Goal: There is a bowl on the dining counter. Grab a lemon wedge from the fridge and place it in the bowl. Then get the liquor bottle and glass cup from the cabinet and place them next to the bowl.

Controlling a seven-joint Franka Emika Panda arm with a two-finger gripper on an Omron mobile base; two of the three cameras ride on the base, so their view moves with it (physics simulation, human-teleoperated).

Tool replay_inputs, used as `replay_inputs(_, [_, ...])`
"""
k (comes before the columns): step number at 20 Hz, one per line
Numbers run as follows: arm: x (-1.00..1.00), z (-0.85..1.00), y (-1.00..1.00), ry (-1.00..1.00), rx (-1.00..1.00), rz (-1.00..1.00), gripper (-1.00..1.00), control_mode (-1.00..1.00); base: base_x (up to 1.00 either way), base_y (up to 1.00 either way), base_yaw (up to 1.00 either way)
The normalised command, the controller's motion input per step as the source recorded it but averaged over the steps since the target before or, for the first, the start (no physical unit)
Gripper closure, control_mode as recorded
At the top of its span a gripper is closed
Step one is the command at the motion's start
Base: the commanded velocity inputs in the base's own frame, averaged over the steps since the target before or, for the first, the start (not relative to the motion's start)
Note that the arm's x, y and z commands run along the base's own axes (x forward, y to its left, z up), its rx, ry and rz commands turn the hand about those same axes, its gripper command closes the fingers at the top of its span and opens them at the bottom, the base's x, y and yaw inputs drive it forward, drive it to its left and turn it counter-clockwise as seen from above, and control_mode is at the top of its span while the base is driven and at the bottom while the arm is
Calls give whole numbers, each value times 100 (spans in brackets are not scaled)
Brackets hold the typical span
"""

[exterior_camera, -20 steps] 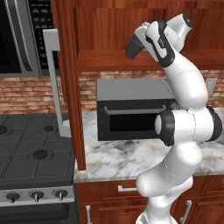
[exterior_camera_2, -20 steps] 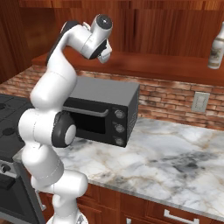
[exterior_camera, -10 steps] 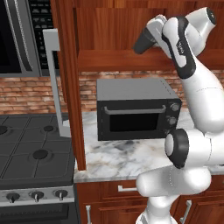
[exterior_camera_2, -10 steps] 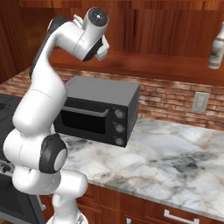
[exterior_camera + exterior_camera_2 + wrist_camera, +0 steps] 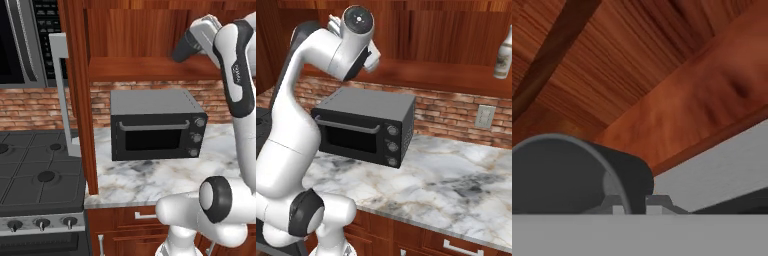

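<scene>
Because the cup must reach the bowl, the gripper (image 5: pixel 629 207) clamps the glass cup (image 5: pixel 577 175) in front of the cabinet (image 5: pixel 150 45); the liquor bottle (image 5: pixel 503 52) waits on its shelf.

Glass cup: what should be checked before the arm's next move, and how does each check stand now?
1. Tool shut on the glass cup wall: ok.
2. Cup clear of the cabinet shelf: cannot tell.
3. Cabinet door swung open, out of the way: ok.
4. Liquor bottle upright on the shelf, apart from the arm: ok.
5. Toaster oven below the shelf, apart from the cup: ok.
</scene>
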Motion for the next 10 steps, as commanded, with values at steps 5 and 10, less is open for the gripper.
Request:
replay_inputs(5, [-100, -1, -23, 19, -12, 0, 100, -100, 0, 0, 0])
replay_inputs(10, [-71, -44, -8, 34, -15, 0, 100, -100, 0, 0, 0])
